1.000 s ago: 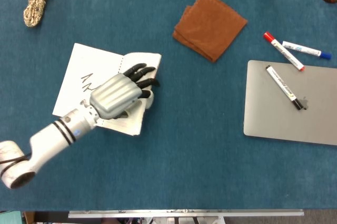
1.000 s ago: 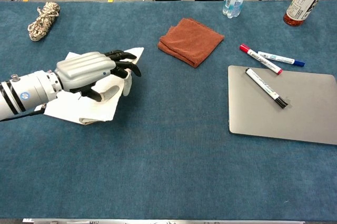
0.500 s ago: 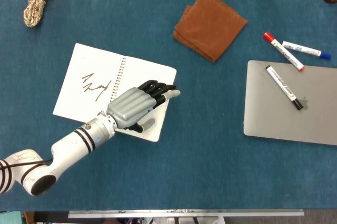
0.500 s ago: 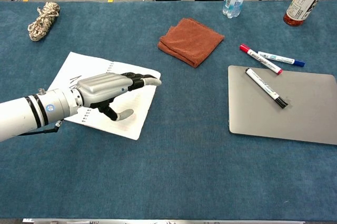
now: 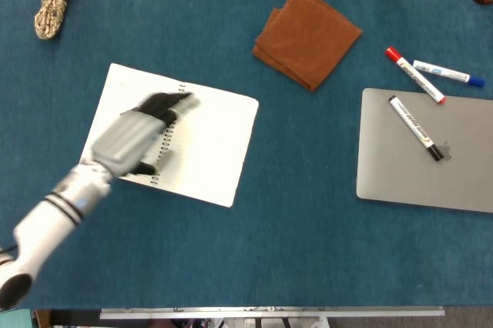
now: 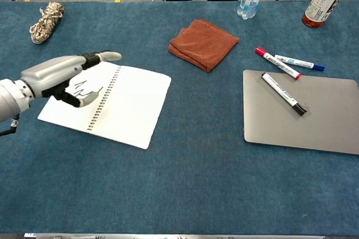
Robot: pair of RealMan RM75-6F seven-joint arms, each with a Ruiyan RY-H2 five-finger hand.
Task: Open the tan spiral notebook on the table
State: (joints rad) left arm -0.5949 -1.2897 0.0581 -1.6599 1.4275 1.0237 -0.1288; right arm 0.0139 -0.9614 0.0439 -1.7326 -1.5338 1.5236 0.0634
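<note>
Chest view, left hand: the left hand (image 6: 59,76) is at the left side of the table, fingers extended toward the right and slightly spread, holding nothing. It hangs over the left page; whether it touches the paper cannot be told.
Head view, same hand: the hand appears blurred, its dark fingertips (image 5: 166,102) over the far end of the spiral binding.
Right hand: in neither view.
Notebook: the spiral notebook (image 6: 132,101) lies spread flat at the left of the blue table (image 6: 185,183), both white pages up, with a scribble on the left page (no tan cover shows from above).
Long axis: the spiral binding (image 6: 105,96) runs from far to near, leaning a little to the left as it nears the robot.
Key relation: the notebook sits directly below and just right of the hand, so the left hand is the only one placed to act on it.
Task status: judging by the flat pages, the opening looks done; what is left is probably to lift the hand clear without dragging a page.
Further out: a brown cloth (image 6: 203,43) further right and beyond, a grey laptop (image 6: 300,113) with a marker (image 6: 282,93) lying on it at the right, and a coil of rope (image 6: 46,21) at the far left.
</note>
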